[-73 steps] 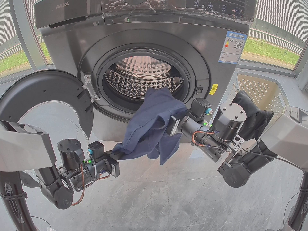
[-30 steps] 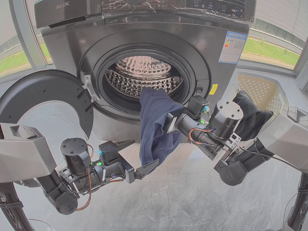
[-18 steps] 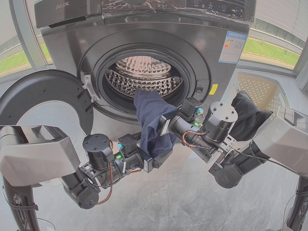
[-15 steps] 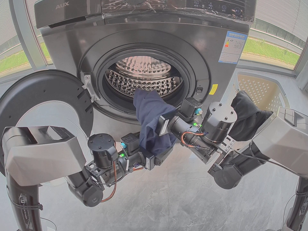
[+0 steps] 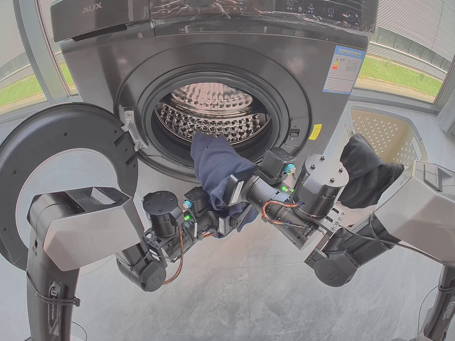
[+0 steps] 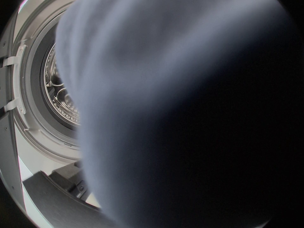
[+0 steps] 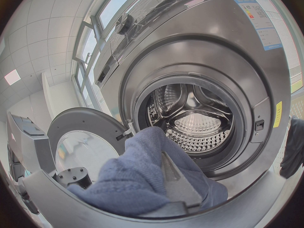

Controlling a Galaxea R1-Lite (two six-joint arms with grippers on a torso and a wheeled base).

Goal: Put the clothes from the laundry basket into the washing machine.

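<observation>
The right gripper (image 7: 166,167) is closed on the navy cloth (image 5: 214,159), which drapes over it, and the top of the cloth is at the lower rim of the open mouth of the washer (image 5: 308,76). The left gripper (image 5: 235,220) is against the hanging end of the cloth; it is open. A black garment (image 5: 367,171) hangs over the basket (image 5: 384,133) at the right.
</observation>
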